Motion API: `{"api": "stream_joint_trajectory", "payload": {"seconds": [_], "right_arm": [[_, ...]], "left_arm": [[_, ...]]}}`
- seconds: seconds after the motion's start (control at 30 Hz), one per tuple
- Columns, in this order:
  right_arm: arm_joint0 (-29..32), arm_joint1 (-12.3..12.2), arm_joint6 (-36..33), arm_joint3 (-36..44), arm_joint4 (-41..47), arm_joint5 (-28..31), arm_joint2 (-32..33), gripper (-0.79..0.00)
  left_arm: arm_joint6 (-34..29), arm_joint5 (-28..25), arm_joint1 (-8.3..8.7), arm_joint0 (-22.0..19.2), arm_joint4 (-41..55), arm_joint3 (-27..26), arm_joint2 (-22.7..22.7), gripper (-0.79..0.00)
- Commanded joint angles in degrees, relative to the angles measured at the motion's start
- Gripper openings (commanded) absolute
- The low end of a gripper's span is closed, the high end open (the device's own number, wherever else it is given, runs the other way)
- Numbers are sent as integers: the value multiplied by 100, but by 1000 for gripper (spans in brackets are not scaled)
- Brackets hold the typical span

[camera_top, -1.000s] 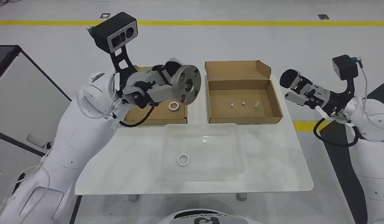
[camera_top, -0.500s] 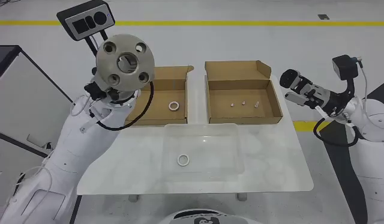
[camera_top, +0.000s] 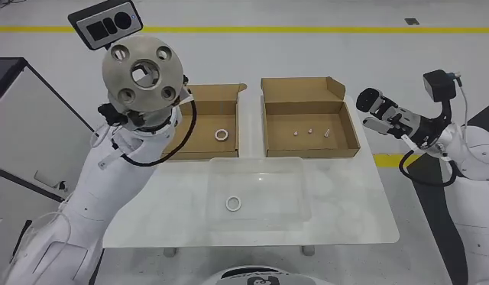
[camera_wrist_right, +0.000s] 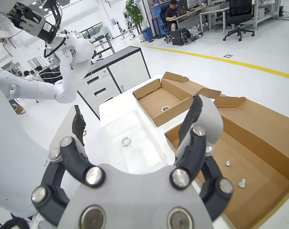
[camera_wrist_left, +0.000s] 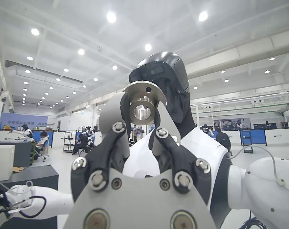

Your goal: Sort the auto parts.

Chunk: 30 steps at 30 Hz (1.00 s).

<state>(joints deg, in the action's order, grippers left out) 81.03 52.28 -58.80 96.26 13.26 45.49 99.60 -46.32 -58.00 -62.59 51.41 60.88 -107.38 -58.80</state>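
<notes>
Altogether the parts count comes to six: one metal flange (camera_top: 144, 73), two white rings and three small metal fasteners. Two open cardboard boxes stand side by side along the far edge of the white desk (camera_top: 351, 201), and one clear plastic tray (camera_top: 279, 176) lies just in front of them, toward the near edge.

The left box (camera_top: 202, 136), by the far left corner, holds one ring (camera_top: 221, 134) on its floor. The second ring (camera_top: 234, 203) lies in the tray, in its near left part. The right box (camera_top: 306, 145) holds the three fasteners (camera_top: 310, 130) in a short row, apart from one another.

The left arm is bent upward beyond the desk's left edge, its wrist turned so that the flange faces the top camera. In the left wrist view, the left hand (camera_wrist_left: 140, 110) is pinching the flange by its tubular hub, a finger (camera_wrist_left: 111, 113) pressed to each side, with the disc at the far end.

The right arm hangs off the desk's right edge, near the far right corner, level with the right box. The right hand (camera_wrist_right: 137, 104) is spread wide with nothing between its ribbed pads (camera_wrist_right: 191, 117), pointed across the desk toward the boxes and tray.
</notes>
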Motion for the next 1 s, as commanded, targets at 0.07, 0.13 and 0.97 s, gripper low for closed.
{"api": "stream_joint_trajectory", "payload": {"seconds": [0.07,0.13,0.97], "right_arm": [[0,0,0,0,0,0,0,0],[0,0,0,0,0,0,0,0],[0,0,0,0,0,0,0,0]], "left_arm": [[0,0,0,0,0,0,0,-785],[0,0,0,0,0,0,0,-785],[410,3078,122,611,-4574,-150,-914,-785]]}}
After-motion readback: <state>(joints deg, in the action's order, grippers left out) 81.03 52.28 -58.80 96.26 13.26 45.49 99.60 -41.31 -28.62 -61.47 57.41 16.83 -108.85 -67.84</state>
